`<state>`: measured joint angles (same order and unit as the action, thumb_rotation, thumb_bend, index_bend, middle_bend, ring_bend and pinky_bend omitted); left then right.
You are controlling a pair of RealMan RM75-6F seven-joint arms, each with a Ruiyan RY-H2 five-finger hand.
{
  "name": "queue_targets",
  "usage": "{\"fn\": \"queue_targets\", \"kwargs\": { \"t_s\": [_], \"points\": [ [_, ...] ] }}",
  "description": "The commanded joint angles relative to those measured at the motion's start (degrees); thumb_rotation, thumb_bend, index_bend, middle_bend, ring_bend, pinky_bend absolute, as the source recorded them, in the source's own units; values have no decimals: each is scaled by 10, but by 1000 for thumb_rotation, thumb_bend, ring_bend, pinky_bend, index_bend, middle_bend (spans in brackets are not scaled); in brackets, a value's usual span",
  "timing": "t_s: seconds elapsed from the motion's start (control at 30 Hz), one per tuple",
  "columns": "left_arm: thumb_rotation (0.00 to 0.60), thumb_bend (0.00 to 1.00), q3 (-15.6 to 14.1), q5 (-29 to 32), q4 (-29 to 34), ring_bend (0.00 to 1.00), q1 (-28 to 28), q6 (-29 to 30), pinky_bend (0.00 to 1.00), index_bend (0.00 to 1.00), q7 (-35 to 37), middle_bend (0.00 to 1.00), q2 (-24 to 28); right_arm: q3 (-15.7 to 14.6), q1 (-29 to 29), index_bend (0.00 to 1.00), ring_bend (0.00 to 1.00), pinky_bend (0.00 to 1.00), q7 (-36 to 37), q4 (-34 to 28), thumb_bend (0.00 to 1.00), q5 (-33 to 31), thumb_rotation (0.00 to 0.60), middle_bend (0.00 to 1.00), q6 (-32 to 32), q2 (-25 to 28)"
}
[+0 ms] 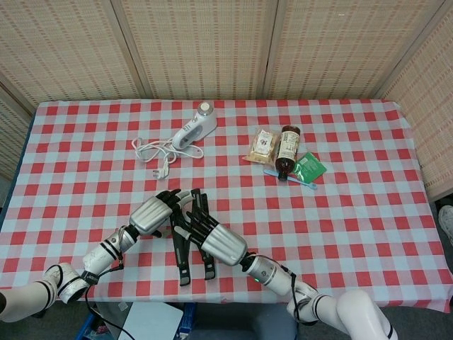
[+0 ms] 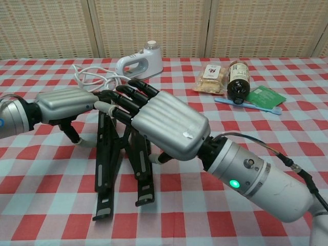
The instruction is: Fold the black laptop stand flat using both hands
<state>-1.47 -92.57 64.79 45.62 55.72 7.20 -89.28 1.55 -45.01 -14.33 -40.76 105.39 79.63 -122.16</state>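
Note:
The black laptop stand (image 1: 182,263) (image 2: 105,177) lies near the table's front edge, its two rails drawn close together and almost parallel. My left hand (image 1: 157,213) (image 2: 65,105) rests on the outer side of the left rail, fingers stretched over it and thumb pointing down beside it. From the other side my right hand (image 1: 221,243) (image 2: 169,124) presses against the right rail (image 2: 144,177) with its fingers stretched out. The fingertips of both hands overlap above the rails' far ends, which they hide. Neither hand closes around a rail.
A white handheld appliance (image 1: 195,128) with a coiled white cord (image 1: 152,151) lies at the back. To the right are a snack packet (image 1: 262,144), a brown bottle (image 1: 287,146), a green packet (image 1: 308,168) and a blue toothbrush (image 1: 291,178). The table's front edge is just below the stand.

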Motion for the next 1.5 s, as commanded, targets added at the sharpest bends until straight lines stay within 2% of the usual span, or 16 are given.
{"fn": "queue_targets", "kwargs": {
  "t_s": [0.03, 0.23, 0.37, 0.43, 0.53, 0.67, 0.77, 0.9, 1.13, 1.5],
  "points": [
    [600, 219, 3, 4, 14, 4, 3, -4, 163, 0, -5, 0, 4, -1, -1, 0, 0, 0, -1, 3, 0, -1, 600, 0, 1, -3],
    [600, 218, 9, 18, 12, 5, 1, -12, 163, 0, -36, 0, 10, -12, 1, 0, 0, 0, -1, -11, 0, 3, 600, 0, 5, 14],
    [600, 219, 17, 40, 11, 5, -11, -8, 163, 0, -24, 0, 23, -23, -6, 0, 0, 0, -9, -70, 0, 11, 600, 0, -7, 67],
    [600, 219, 18, 42, 14, 5, -19, 4, 163, 0, -22, 0, 34, -27, -15, 0, 0, 0, -3, -123, 0, 10, 600, 0, -28, 105],
    [600, 219, 18, 43, 22, 5, -29, 19, 163, 0, -18, 0, 50, -32, -41, 0, 0, 0, 26, -206, 0, 5, 600, 0, -85, 166],
    [600, 219, 18, 46, 35, 5, -43, 37, 163, 0, -10, 0, 74, -39, -114, 0, 0, 0, 93, -329, 0, -6, 600, 0, -220, 271],
    [600, 219, 18, 44, 42, 4, -51, 48, 163, 0, -7, 0, 87, -36, -157, 0, 0, 0, 100, -370, 0, -10, 600, 0, -294, 314],
    [600, 218, 17, 43, 50, 1, -61, 60, 162, 0, -2, 0, 98, -30, -192, 0, 0, 0, 101, -390, 0, -22, 600, 1, -359, 332],
    [600, 219, 19, 47, 53, 0, -73, 68, 160, 0, 3, 0, 107, -19, -240, 0, 0, 0, 95, -383, 0, -39, 600, 6, -436, 325],
    [600, 219, 19, 47, 36, 0, -90, 79, 156, 0, 31, 0, 113, -15, -287, 0, 0, 0, 67, -360, 0, -56, 600, 6, -507, 302]
  ]
}}
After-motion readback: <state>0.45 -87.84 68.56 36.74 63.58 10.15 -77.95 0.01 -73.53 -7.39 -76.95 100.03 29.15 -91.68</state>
